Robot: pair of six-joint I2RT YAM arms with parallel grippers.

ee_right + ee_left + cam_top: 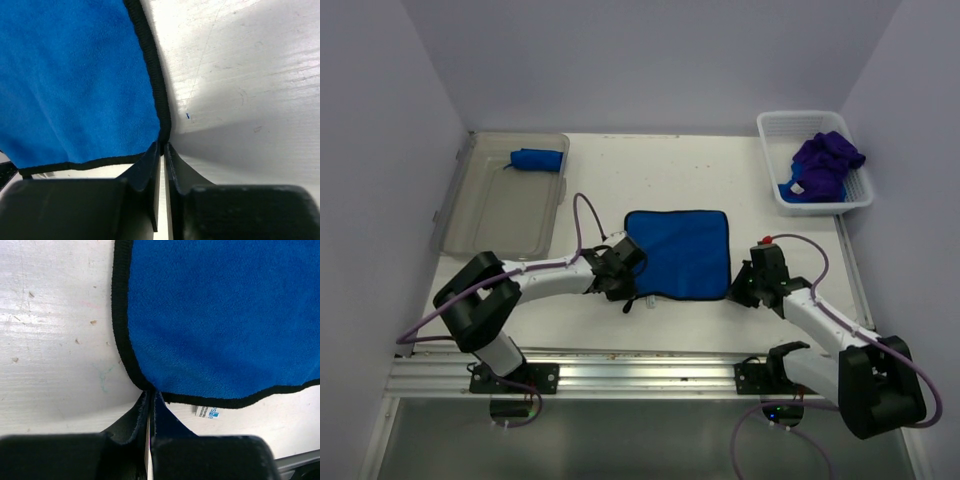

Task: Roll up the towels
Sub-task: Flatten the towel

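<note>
Rolling flat royal-blue black-edged cloth towel (pixel 680 252) evenly wants both lower corners lifted together: left gripper (pixel 150 397) clamps one, hold of right gripper (pixel 162 147) indeterminate.

Spotting a dark-edged blue towel (pixel 678 253) lying spread flat mid-table (pixel 660 170); finding a rolled blue towel (pixel 535 159) resting in the clear bin (pixel 505 215) far left; noting purple towels (pixel 825 160) heaping crumpled in the white basket (pixel 800 118) far right.

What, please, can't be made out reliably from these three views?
- Right wrist view: whether the right gripper actually pinches the flat blue towel; its fingertips cover the corner.
- Top view: how many towels fill the basket; the purple heap covers others.
- Left wrist view: the label print, too small.
</note>
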